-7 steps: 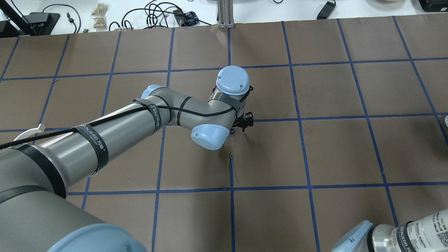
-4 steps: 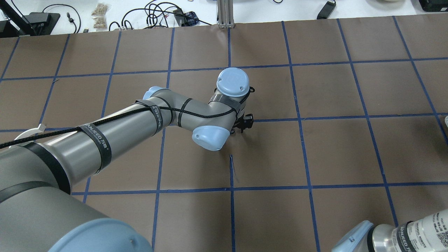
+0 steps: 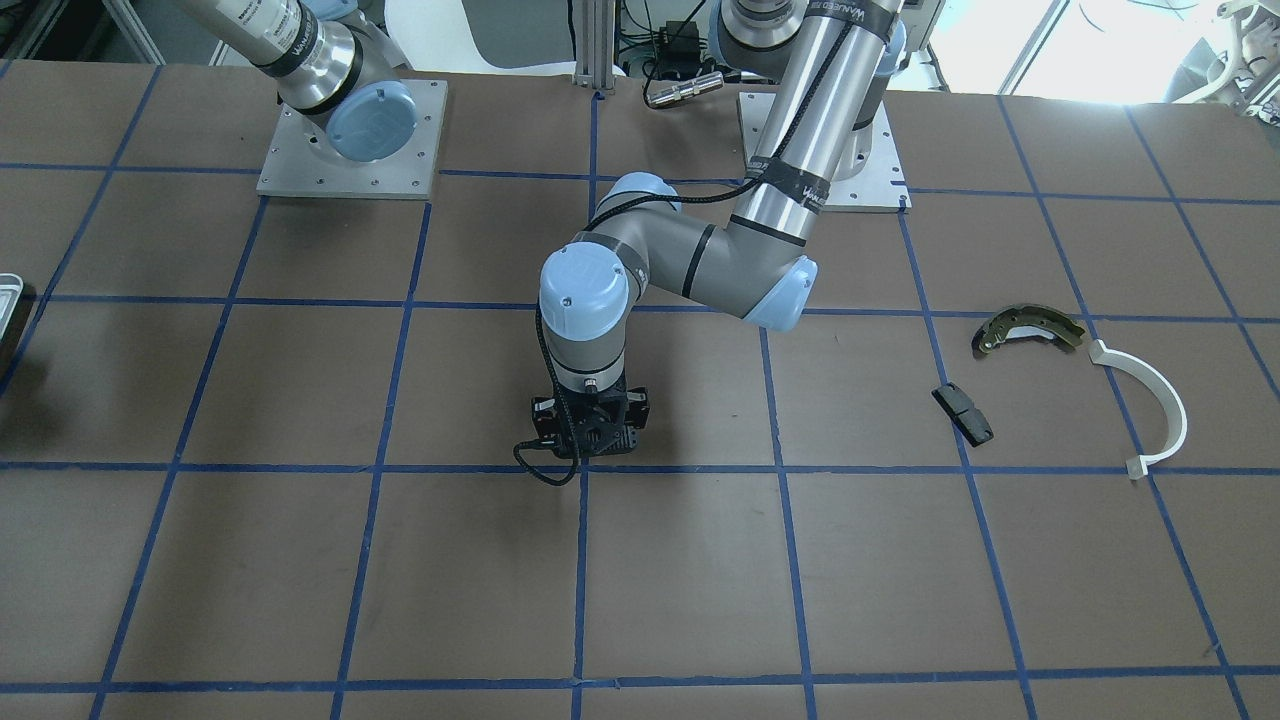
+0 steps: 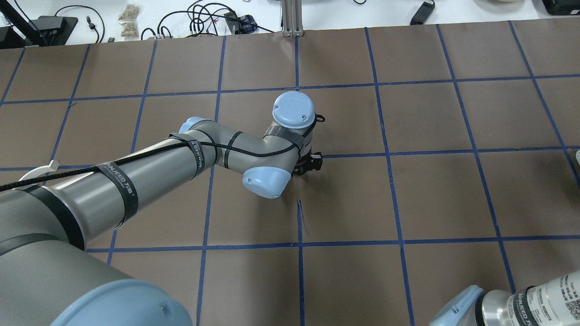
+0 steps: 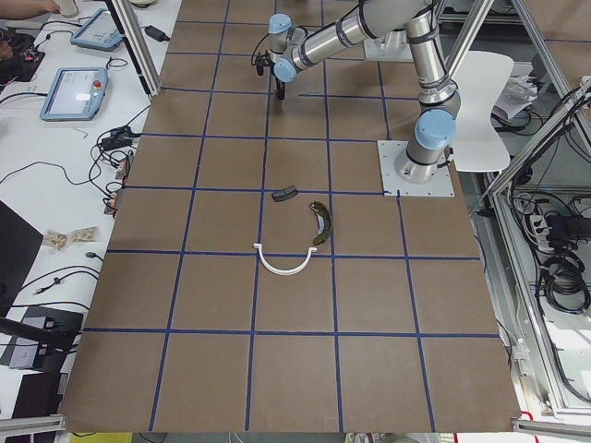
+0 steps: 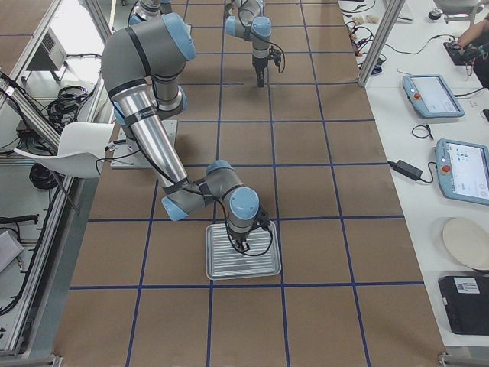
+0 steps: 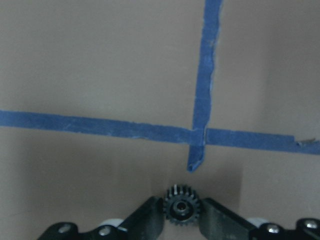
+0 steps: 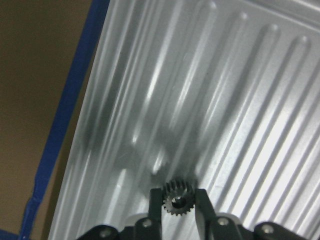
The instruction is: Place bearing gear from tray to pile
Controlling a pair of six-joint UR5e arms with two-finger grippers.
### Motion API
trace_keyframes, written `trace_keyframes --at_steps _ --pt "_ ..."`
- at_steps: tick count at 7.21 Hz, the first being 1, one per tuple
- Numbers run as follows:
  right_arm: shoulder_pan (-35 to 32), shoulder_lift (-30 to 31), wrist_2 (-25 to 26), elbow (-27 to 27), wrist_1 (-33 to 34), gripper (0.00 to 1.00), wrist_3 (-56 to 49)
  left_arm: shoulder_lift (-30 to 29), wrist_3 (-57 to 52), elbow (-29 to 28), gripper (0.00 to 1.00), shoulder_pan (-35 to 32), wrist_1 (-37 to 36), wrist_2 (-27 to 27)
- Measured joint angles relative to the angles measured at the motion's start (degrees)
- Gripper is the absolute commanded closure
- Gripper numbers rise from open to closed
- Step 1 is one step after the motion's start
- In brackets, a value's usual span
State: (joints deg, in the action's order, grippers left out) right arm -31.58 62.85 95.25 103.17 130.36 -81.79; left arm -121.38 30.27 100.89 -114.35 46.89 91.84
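My left gripper [image 7: 182, 214] is shut on a small black bearing gear [image 7: 182, 204] and holds it low over the brown mat near a blue tape crossing; it also shows in the front view [image 3: 590, 445] and the overhead view [image 4: 311, 164]. My right gripper [image 8: 177, 210] is shut on a second black gear [image 8: 176, 201] just above the ribbed silvery tray [image 8: 240, 100], which also shows in the right side view [image 6: 263, 267]. The pile lies apart on the mat: an olive brake shoe [image 3: 1028, 328], a white arc [image 3: 1150, 400] and a black block [image 3: 962, 414].
The brown mat carries a blue tape grid. Both arm bases stand on plates at the robot's side [image 3: 350, 150]. Cables and tablets lie beyond the mat's far edge [image 4: 204, 18]. A sliver of the tray shows at the front view's left edge [image 3: 8, 290].
My left arm has shifted a little to the left in the overhead view, carrying its gripper along. The right arm has not visibly moved.
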Motion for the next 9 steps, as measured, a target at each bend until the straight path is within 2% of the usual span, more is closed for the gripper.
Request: trace_keyframes --at_steps 2,4,7,9 --pt "-0.75 4.94 -0.05 0.1 -2.5 0.75 3.94 1.81 -0.49 0.18 0.94 1.43 0.31 -0.05" --pt "-7.57 13.83 -0.98 0.23 -12.21 0.75 17.6 5.93 -6.36 3.15 0.94 7.1 2.99 -0.48" --pt "-27.2 22.09 -1.44 0.26 -25.5 0.75 50.42 15.21 -30.83 9.17 0.94 25.85 7.38 0.83" --pt "-43.25 22.44 -3.68 -0.12 -26.62 0.75 76.23 18.54 -46.73 11.59 0.94 40.58 8.98 4.45"
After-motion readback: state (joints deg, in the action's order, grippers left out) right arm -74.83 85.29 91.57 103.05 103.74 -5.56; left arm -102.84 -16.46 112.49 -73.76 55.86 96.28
